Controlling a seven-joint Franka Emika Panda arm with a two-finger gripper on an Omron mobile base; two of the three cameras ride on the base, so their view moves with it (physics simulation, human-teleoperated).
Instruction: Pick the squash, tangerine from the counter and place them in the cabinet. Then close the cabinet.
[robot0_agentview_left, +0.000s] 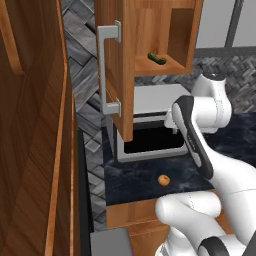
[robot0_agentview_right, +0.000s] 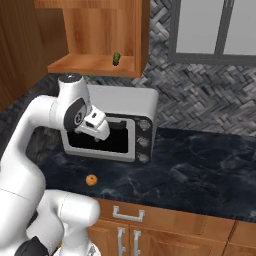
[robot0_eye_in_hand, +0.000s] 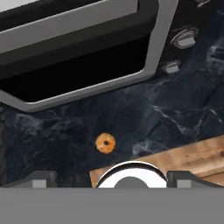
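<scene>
The squash (robot0_agentview_left: 157, 58) lies on the shelf of the open cabinet (robot0_agentview_left: 150, 30), straight above the toaster oven (robot0_agentview_right: 120, 127), while the tangerine (robot0_eye_in_hand: 105, 143) sits on the counter (robot0_agentview_right: 200, 170) just in front of that oven, near the wooden front edge. The gripper (robot0_agentview_right: 102, 131) hangs before the oven's dark door, jaws spread wide and holding nothing. No lettering can be read on the oven or its knobs.

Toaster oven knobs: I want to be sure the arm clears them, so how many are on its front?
3, stacked down the right side of the toaster oven front: top knob, middle knob, bottom knob. The other views show fewer; none seems hidden.
</scene>
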